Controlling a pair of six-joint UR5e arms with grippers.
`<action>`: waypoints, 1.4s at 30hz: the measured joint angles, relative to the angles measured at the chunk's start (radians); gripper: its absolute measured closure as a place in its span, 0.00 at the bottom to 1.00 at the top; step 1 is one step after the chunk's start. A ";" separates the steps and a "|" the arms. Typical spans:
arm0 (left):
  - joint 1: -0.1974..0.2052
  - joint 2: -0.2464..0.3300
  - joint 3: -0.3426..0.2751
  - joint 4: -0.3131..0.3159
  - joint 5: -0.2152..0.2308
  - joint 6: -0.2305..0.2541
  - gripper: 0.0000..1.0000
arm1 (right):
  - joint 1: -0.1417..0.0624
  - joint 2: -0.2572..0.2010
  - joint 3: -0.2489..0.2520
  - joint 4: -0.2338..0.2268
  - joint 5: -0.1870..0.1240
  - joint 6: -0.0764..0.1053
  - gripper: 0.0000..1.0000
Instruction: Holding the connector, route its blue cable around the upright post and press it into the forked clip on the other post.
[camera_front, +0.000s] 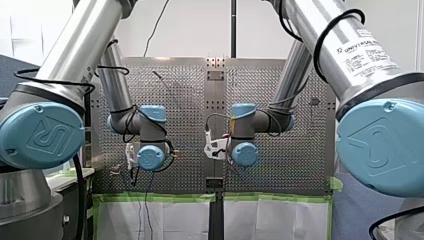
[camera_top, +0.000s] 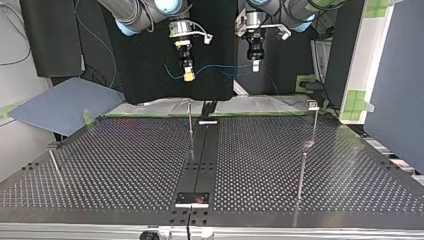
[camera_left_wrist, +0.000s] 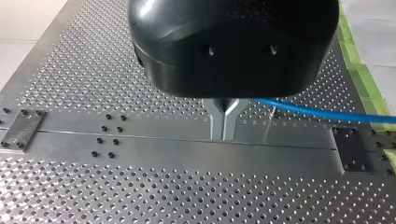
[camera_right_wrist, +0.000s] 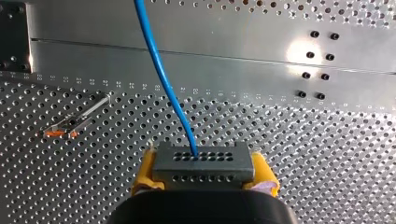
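My right gripper is shut, its yellow pads clamping a grey connector with rows of holes. The blue cable leaves the connector and runs ahead over the plate. In the top view my right gripper hangs high at the left and my left gripper at the right, with the cable strung between them. My left gripper has its metal fingers shut; the cable comes out beside their roots, and I cannot see whether it is pinched. A thin upright post stands mid-table, a clip-topped post further right.
The perforated table has a dark centre strip. Another thin post stands nearer the camera at the top view's right, and a short one at its left. Both grippers hang well above the posts.
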 joint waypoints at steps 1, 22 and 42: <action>0.000 0.000 0.000 0.000 0.000 0.000 1.00 | 0.000 0.000 0.000 0.000 0.000 0.000 0.96; 0.000 0.000 0.000 0.000 -0.002 0.000 1.00 | 0.000 0.000 -0.001 0.000 0.000 0.000 0.93; 0.000 0.000 0.000 0.000 -0.003 0.000 1.00 | 0.000 0.000 -0.002 0.000 0.000 0.000 0.93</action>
